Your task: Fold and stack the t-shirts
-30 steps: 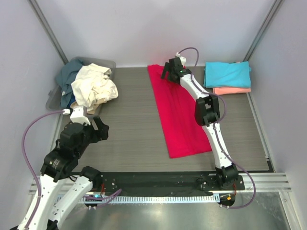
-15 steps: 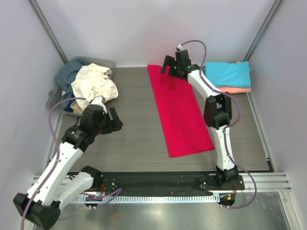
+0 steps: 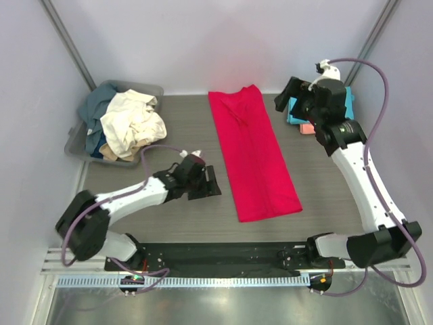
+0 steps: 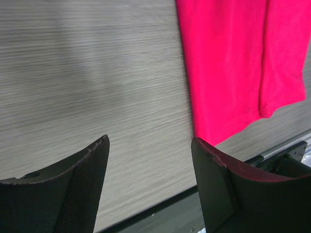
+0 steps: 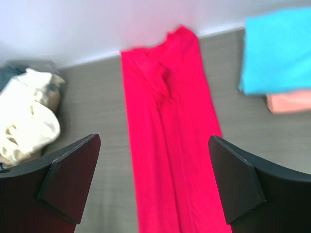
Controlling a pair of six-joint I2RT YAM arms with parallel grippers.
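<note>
The crimson red t-shirt (image 3: pixel 254 156) lies on the table folded into a long narrow strip, collar end at the back. My left gripper (image 3: pixel 210 184) is open and empty, low over the table just left of the strip's near end; the left wrist view shows the red shirt (image 4: pixel 228 63) beyond its right finger. My right gripper (image 3: pixel 287 95) is open and empty, raised at the back right, looking down on the red shirt (image 5: pixel 170 131). The folded turquoise shirt (image 5: pixel 277 48) lies on the folded salmon pink shirt (image 5: pixel 291 102). The cream shirt (image 3: pixel 132 122) and slate blue shirt (image 3: pixel 97 103) lie crumpled in the tub.
The grey plastic tub (image 3: pixel 76 143) stands at the back left corner. The right arm partly covers the turquoise and pink stack (image 3: pixel 348 101) in the top view. A black rail (image 3: pixel 223 254) runs along the table's near edge. White walls close the back and sides.
My left arm has swung right across the table to the red strip's near left edge. My right gripper has lifted off the shirt's collar end and pulled back to the right.
</note>
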